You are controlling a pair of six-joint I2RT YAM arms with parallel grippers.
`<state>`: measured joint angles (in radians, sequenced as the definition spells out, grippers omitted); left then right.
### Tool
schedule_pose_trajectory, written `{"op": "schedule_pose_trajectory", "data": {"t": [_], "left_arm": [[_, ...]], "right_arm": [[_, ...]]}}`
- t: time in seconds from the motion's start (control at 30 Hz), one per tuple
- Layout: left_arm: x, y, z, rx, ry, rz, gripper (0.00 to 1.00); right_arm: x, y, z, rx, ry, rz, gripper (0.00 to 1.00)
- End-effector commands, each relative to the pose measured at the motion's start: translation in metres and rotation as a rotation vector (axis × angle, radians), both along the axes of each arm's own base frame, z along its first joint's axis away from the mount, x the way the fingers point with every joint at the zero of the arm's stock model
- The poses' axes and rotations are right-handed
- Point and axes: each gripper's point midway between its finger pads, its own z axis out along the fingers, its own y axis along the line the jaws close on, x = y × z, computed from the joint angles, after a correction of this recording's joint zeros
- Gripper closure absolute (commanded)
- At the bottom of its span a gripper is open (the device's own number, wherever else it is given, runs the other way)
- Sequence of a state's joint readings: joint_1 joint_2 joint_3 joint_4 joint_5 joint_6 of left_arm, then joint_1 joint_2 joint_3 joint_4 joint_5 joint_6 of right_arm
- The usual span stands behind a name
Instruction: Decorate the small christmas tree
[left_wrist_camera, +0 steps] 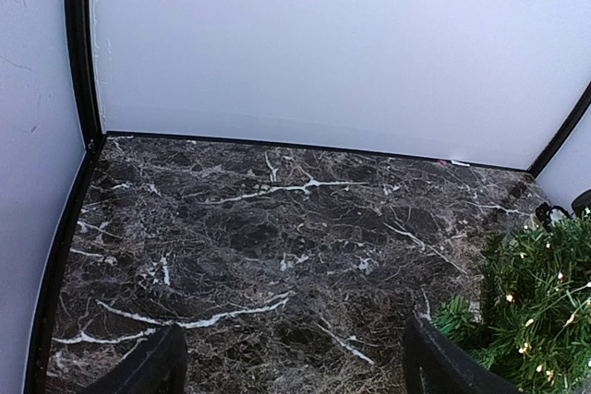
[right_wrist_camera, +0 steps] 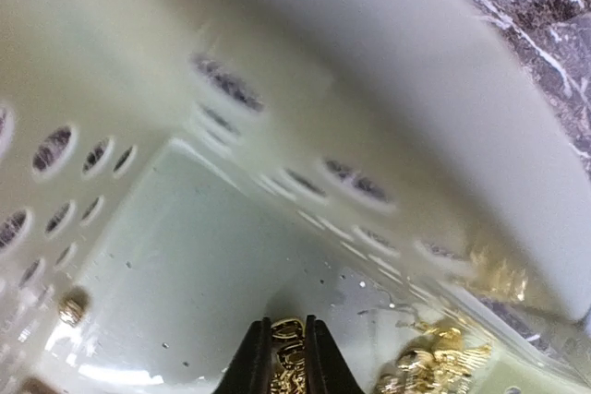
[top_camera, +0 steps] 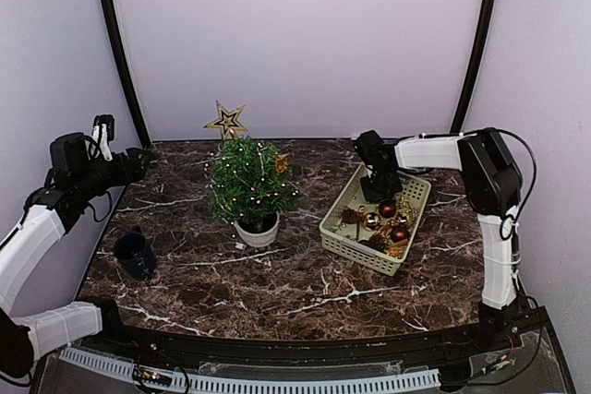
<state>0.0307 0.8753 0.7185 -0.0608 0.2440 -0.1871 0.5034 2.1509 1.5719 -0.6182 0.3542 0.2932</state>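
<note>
Pick-up step: your right tool (top_camera: 380, 189), down in the basket (top_camera: 343, 237), pinches a gold ornament (right_wrist_camera: 288, 366), left tool (left_wrist_camera: 291, 371) spread idle; tree (top_camera: 247, 182) stands at table (top_camera: 305, 297) centre, left of basket; next, lift it clear toward a branch.

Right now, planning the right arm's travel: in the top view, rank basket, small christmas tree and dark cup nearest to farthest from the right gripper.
1. basket, right side: the right gripper, pinching a gold ornament, is inside it.
2. small christmas tree, centre.
3. dark cup, left edge.
</note>
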Motion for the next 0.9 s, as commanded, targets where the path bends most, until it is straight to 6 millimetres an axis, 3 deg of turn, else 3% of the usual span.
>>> {"op": "schedule_pose_trajectory", "data": {"t": [0.0, 0.13, 0.3, 0.4, 0.57, 0.87], "left_arm": [[-0.002, 0.003, 0.003, 0.014, -0.024, 0.009, 0.17], [-0.002, 0.003, 0.004, 0.013, -0.028, 0.008, 0.17], [-0.003, 0.003, 0.005, 0.014, -0.032, 0.009, 0.17], [-0.003, 0.003, 0.005, 0.013, -0.033, 0.008, 0.17], [-0.003, 0.003, 0.005, 0.010, -0.034, 0.006, 0.17], [-0.003, 0.003, 0.005, 0.008, -0.033, 0.005, 0.17]], "right_arm": [[-0.005, -0.010, 0.024, -0.074, -0.055, -0.045, 0.90], [-0.004, -0.010, 0.031, -0.065, -0.065, -0.041, 1.00], [-0.009, 0.001, 0.037, 0.100, -0.014, -0.014, 1.00], [-0.014, -0.004, 0.053, 0.128, -0.020, -0.017, 1.00], [-0.030, -0.022, 0.071, 0.089, -0.029, -0.051, 0.72], [-0.070, -0.050, 0.051, 0.008, 0.062, -0.106, 0.71]]}}
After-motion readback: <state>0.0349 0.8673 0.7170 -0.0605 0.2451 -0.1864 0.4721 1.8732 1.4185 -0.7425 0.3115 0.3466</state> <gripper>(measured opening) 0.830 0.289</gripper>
